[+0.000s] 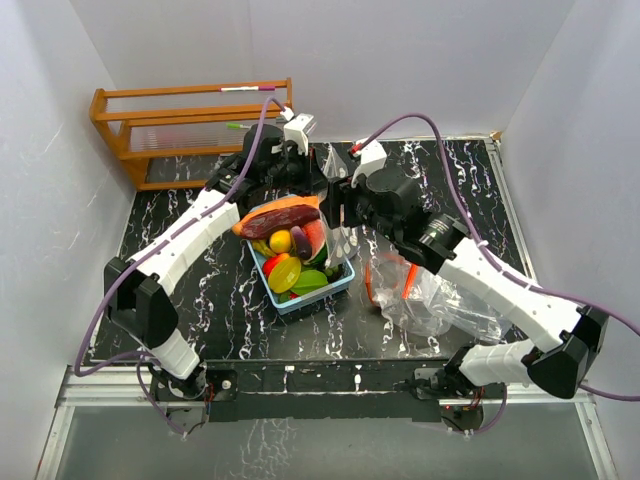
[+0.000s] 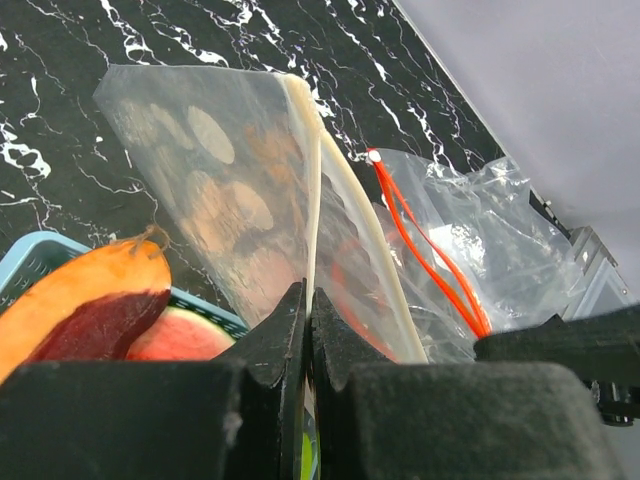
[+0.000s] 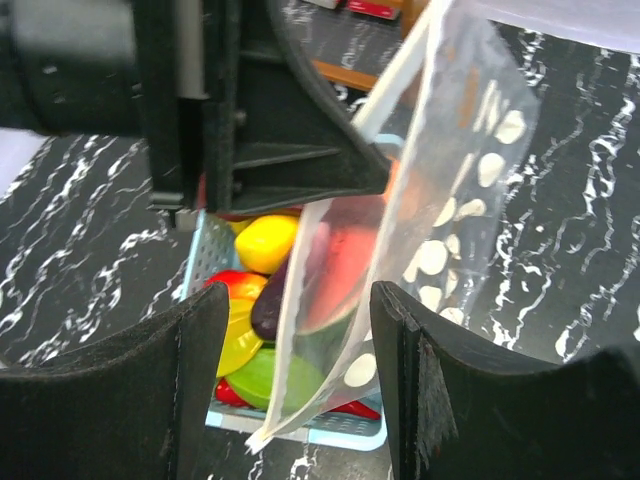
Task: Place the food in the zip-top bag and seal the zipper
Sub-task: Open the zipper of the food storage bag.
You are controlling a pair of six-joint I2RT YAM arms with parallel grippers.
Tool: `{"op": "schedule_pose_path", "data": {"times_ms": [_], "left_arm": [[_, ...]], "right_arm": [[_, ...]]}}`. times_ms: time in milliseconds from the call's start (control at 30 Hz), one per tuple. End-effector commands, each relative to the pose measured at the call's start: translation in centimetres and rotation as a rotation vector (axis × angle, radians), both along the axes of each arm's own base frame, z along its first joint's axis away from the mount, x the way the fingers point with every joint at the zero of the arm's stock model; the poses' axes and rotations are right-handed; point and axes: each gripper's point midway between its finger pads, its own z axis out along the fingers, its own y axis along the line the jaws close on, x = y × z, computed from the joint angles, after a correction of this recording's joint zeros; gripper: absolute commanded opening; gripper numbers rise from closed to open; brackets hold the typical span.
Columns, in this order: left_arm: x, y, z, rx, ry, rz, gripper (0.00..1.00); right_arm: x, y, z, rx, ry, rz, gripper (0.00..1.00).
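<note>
Two arms are reaching in over the black marbled table; two clear bags, one light-blue basket and one wooden rack at the far left corner are showing. The food is lying heaped in the basket, none of it in either bag; at least six pieces are showing: one orange-and-maroon piece on top, one watermelon slice, one yellow piece, one red piece, one purple piece and one green piece; the rest are lying too deep to count.

The left arm is stretching from the near left towards the basket's far side; the left gripper is pinching tight on the top edge of one zip-top bag, which is hanging down at the basket's right edge, pale spots printed on it. The right arm is bending in from the near right; the right gripper is facing the left one with its fingers standing apart, the bag's lower part dangling between them; whether it is touching either finger I cannot tell. The second bag, with an orange zipper, is lying crumpled on the table right of the basket, beside the right arm.
</note>
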Motion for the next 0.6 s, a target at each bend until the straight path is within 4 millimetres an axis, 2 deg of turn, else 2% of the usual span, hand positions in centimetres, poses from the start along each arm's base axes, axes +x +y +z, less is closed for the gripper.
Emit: {"op": "schedule_pose_path", "data": {"times_ms": [0, 300, 500, 567], "left_arm": [[-0.4, -0.1, 3.0, -0.043, -0.045, -0.018, 0.00], [-1.4, 0.3, 4.1, -0.053, -0.062, -0.034, 0.00], [-2.4, 0.5, 4.9, -0.076, -0.071, -0.051, 0.00], [-2.7, 0.6, 5.0, -0.077, -0.072, -0.054, 0.00]], "right_arm": [[2.2, -2.1, 0.8, -0.027, -0.025, -0.195, 0.61], [3.6, -2.6, -1.7, -0.073, -0.010, -0.273, 0.56], [4.5, -3.1, -3.2, -0.111, -0.013, -0.331, 0.39], [4.9, -3.5, -3.8, -0.135, -0.012, -0.359, 0.23]]}}
